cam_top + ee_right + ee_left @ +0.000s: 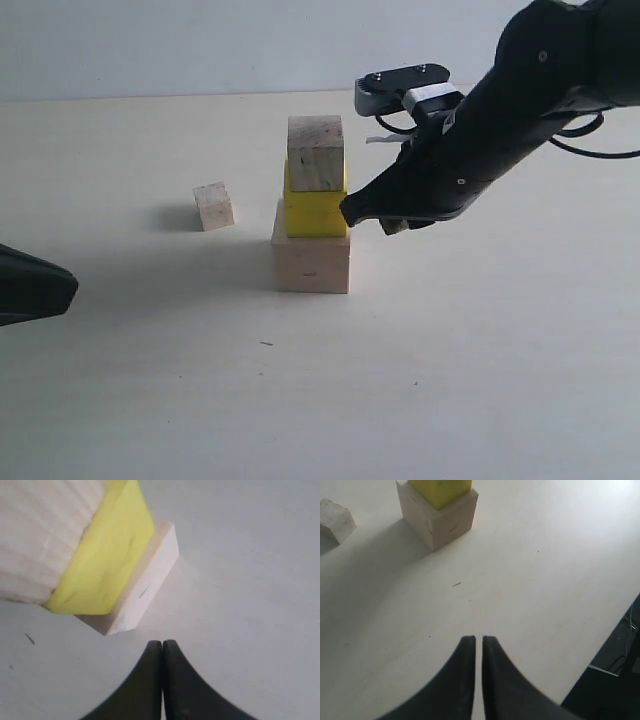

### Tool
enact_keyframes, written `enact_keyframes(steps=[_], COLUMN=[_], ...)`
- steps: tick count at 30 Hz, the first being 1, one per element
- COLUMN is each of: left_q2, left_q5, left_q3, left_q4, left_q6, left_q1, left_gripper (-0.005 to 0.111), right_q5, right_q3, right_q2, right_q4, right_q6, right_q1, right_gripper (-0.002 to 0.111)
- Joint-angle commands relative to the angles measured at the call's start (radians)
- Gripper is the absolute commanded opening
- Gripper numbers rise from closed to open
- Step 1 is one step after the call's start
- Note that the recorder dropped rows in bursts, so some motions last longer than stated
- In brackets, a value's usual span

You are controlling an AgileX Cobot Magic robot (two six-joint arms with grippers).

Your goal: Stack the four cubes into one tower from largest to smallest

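A tower of three cubes stands mid-table: a large pale wood base (pixel 312 262), a yellow cube (pixel 315 212) on it, and a pale wood cube (pixel 316 153) on top. A small pale cube (pixel 213 206) sits alone on the table to the tower's left. My right gripper (pixel 350 212) is shut and empty, its tip just right of the yellow cube. The right wrist view shows the gripper (pixel 162 642) close to the base (pixel 145 590). My left gripper (pixel 72 287) hovers at the left edge. Its fingers (pixel 478 639) stand nearly together, holding nothing, far from the base (pixel 440 522).
The pale table (pixel 450 380) stretches bare in front of the tower. Its edge (pixel 600 640) shows in the left wrist view with dark floor and cables beyond. The right arm (pixel 520 110) slants down from the upper right.
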Motion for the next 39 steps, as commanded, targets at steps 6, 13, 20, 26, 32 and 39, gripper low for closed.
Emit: enact_keyframes(steps=[6,13,20,26,32,39], left_q2=[0.054,0.054,0.054,0.054,0.054,0.054], left_q5=[-0.026,-0.065,-0.076,-0.085,-0.089,-0.089], left_q3=[0.003,0.003,0.003,0.003,0.003,0.003], left_q4=[-0.037,-0.037,-0.037,-0.033,-0.029,-0.027], left_q6=[-0.043,-0.043,-0.043,-0.043,-0.040,-0.040], left_q1=[0.000,0.000,0.000,0.000,0.000,0.000], left_gripper=[0.008,0.008,0.008,0.008,0.008,0.008], right_q5=[-0.149,-0.141,-0.124,-0.124,-0.129,-0.130], right_q3=[0.054,0.054,0.054,0.054,0.054,0.054], right_q2=[-0.005,-0.005,-0.005,-0.005,-0.005,-0.005], right_q4=[0.123,0.130,0.296,0.307,0.307,0.377], right_q6=[-0.111,-0.155,-0.338,-0.347,-0.359,-0.436], right_q1=[-0.004,-0.001,-0.001,-0.001,-0.001,-0.001], right_gripper=[0.000,0.000,0.000,0.000,0.000,0.000])
